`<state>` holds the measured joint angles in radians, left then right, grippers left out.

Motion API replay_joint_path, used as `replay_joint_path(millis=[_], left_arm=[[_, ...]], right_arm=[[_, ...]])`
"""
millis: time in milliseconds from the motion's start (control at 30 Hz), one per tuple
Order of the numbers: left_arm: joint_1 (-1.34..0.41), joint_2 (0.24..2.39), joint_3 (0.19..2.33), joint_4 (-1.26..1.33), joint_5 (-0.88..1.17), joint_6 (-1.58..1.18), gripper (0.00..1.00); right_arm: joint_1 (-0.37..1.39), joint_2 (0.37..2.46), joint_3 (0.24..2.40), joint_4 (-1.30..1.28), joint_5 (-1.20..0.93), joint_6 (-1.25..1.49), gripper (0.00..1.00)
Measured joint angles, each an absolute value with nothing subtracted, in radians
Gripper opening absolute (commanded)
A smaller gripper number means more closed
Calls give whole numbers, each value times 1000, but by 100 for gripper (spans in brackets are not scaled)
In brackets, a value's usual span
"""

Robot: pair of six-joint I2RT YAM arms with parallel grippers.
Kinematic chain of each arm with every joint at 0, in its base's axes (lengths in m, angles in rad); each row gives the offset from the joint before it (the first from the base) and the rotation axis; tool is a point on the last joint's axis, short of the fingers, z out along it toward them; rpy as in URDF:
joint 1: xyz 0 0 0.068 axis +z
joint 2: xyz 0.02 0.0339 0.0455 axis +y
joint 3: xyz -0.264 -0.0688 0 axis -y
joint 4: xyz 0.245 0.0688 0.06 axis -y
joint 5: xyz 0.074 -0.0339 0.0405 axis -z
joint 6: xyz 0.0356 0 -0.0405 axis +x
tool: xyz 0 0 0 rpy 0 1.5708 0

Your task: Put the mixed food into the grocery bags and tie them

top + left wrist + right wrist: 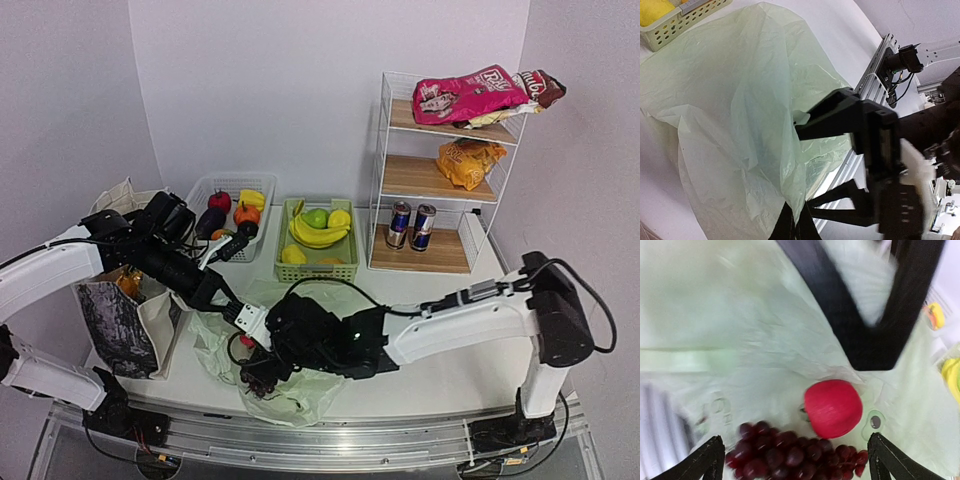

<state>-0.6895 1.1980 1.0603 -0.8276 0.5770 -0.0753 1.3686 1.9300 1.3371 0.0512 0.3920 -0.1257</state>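
Bag point(715, 315) holds apple point(833, 408), grapes point(790, 456). Right gripper point(796, 442) spread wide over them, empty. Left gripper point(792, 226) pinched tight on bag edge.

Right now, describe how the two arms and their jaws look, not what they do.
The left arm and right arm match: white tubular links between bulky black joints, mounted on a metal rail. Thin black cable loops along the right arm, and a small green light glows near its wrist. The jaws are slim and plain black.
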Motion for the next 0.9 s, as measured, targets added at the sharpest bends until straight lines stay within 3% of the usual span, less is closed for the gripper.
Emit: replay_joint_path(millis=[267,367,467,633,900], left_arm=[[-691,1198,1060,-827,575,-75,0],[-691,1198,1060,-827,574,-75,0],[-691,1198,1060,-828,574,-75,0],[-691,1198,1060,-828,573,-75,0],[-691,1198,1060,-827,572,-75,0]], right_arm=[[1368,1638,1482,-272,64,-76,92],[1349,1559,1560,-337,17,-30,85],[1254,1547,1670,-420,28,39,84],[1047,1666,1813,-502,119,76,80],[910,2085,2109,-571,140,-4,80]])
